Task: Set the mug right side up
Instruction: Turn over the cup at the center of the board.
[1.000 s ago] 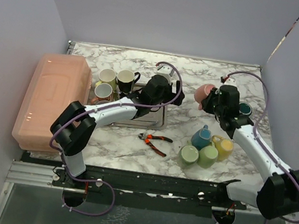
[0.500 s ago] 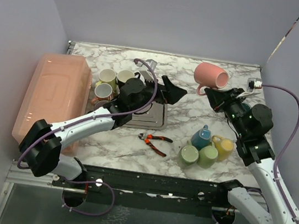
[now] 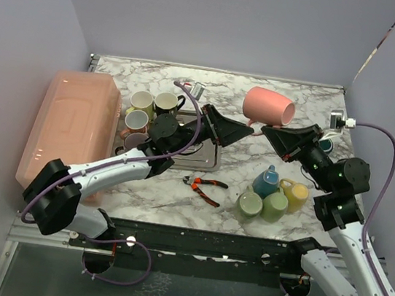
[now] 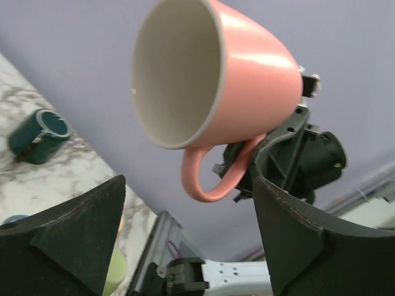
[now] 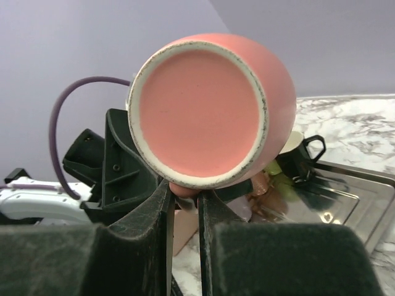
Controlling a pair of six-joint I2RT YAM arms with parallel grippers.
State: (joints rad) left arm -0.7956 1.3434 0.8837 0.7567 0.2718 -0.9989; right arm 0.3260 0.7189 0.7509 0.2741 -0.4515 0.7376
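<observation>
The pink mug hangs in the air above the back of the table, tipped on its side. Its mouth faces my left gripper and its base faces the right wrist camera. My right gripper is shut on the mug's handle, just below the base. In the left wrist view the mug shows its white inside, with the handle looping down. My left gripper is open just short of the mug, its fingers either side of the handle without touching it; from above it sits left of the mug.
A pink bin fills the left side. Several mugs stand in a metal tray. Orange-handled pliers lie near the middle. Blue, green and yellow mugs cluster at the right, and a teal mug behind them.
My right arm has carried the pink mug up and to the left, turning it onto its side. My left gripper has swung right and up toward the mug's mouth.
</observation>
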